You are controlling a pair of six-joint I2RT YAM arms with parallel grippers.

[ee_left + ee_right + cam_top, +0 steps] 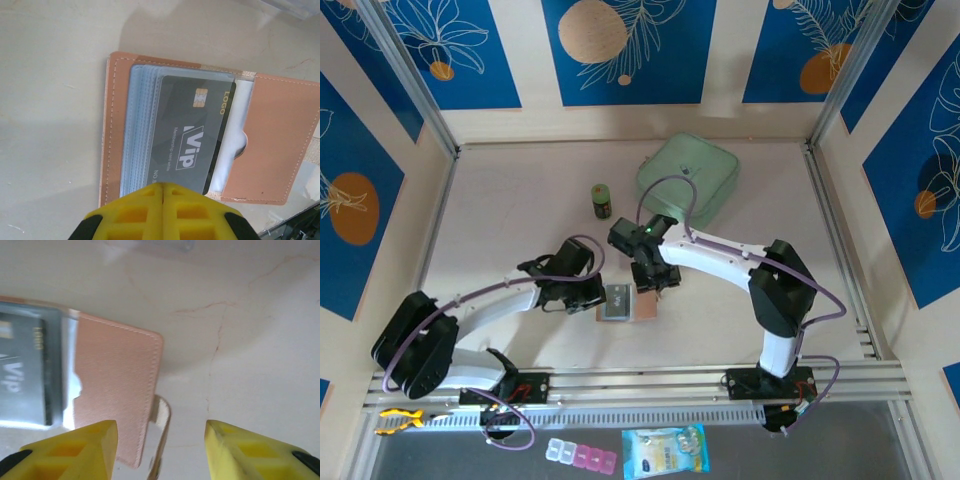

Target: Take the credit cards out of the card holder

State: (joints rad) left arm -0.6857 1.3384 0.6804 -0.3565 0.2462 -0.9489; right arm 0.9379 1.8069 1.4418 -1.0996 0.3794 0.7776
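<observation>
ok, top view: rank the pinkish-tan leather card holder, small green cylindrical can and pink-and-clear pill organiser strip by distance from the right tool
1. Pinkish-tan leather card holder, just below-left of the right tool.
2. Small green cylindrical can, farther back, to its left.
3. Pink-and-clear pill organiser strip, at the near edge past the arm bases.

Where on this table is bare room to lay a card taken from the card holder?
Bare table lies left of the small green jar and right of the mint-green case. It is crowded around the card holder, between the left tool and right tool.
</observation>
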